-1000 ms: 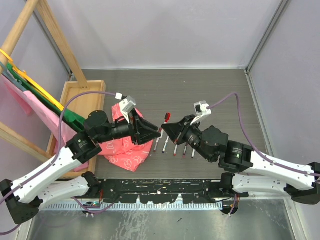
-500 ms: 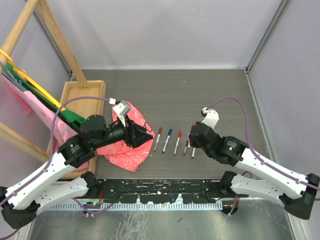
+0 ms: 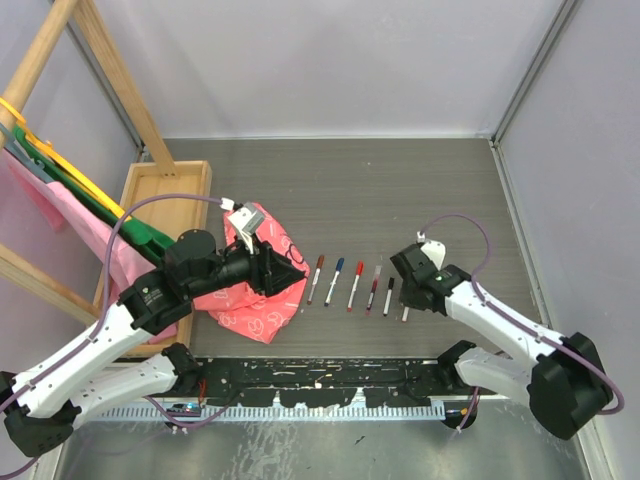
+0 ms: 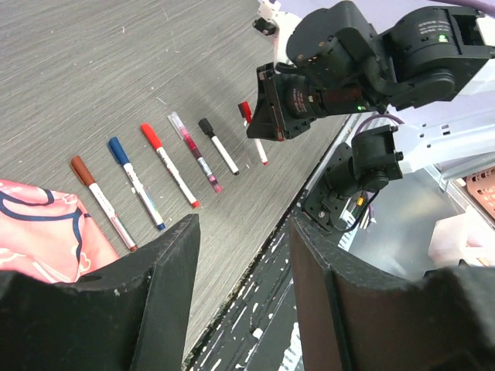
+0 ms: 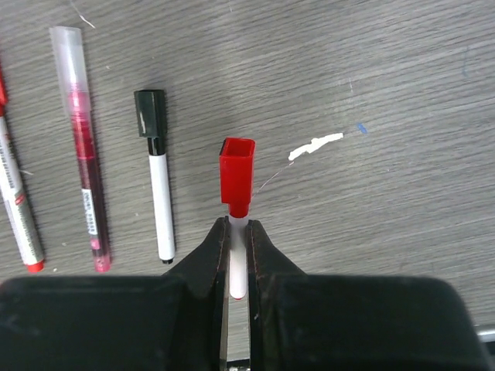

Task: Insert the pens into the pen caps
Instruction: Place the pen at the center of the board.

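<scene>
The right gripper (image 5: 237, 232) is clenched on the barrel of a white-barrelled pen (image 5: 238, 278), its two fingers (image 5: 215, 255) pressed against either side just behind the red cap (image 5: 237, 170), which is seated on the pen's far end and sticks out beyond the fingertips. The gripper holds this pen low over the grey bench (image 5: 402, 69); whether the pen touches the surface cannot be told. In the top view the pen sits at the right end of a row of pens, with the right gripper (image 3: 408, 298) directly over it. Just beside it to the left lies a black-capped pen (image 5: 158, 185), then a clear pink pen (image 5: 81, 147), and further left a red-capped pen (image 3: 355, 286), a blue-capped pen (image 3: 335, 280) and a brown-capped pen (image 3: 316, 278). All five lie flat on the bench, roughly parallel, apart from one another, caps pointing away from the arm bases. A small white smear (image 5: 313, 147) marks the bench to the right of the red cap. The left gripper (image 4: 240, 286) is released, its fingers (image 4: 166, 294) standing apart with nothing between them. It hangs above the right edge of a pink patterned cloth (image 3: 250, 305) that lies crumpled on the bench, left of the brown-capped pen and clear of the row.
</scene>
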You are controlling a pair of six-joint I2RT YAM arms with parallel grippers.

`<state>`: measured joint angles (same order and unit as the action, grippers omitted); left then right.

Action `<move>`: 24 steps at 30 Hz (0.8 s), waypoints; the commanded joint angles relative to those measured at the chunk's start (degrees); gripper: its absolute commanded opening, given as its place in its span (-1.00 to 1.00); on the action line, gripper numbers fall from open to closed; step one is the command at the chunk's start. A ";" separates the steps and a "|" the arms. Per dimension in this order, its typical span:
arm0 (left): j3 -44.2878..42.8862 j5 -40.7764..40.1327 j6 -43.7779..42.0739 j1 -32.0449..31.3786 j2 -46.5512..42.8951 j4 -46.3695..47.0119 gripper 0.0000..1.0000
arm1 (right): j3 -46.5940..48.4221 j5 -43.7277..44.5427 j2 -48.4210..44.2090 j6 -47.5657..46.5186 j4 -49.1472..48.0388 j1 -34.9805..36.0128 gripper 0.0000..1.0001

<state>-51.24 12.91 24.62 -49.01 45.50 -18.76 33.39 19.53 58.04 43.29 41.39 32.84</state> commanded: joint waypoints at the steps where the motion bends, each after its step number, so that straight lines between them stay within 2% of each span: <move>1: -0.59 -0.67 -0.45 -0.07 -0.89 0.27 0.01 | 1.22 -0.86 4.16 -2.73 -3.84 -1.01 -0.94; 11: -0.12 -0.78 -0.44 -0.04 -2.17 -0.57 0.00 | 1.20 -3.01 8.20 -5.14 -8.14 -4.97 -0.90; 24: 0.67 -0.82 -0.10 -0.04 -3.04 -0.72 -0.01 | 1.15 -4.56 12.47 -6.32 -11.14 -6.85 -0.50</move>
<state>-50.33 12.58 24.64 -49.01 43.57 -20.69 33.39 15.42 69.80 37.65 32.75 26.74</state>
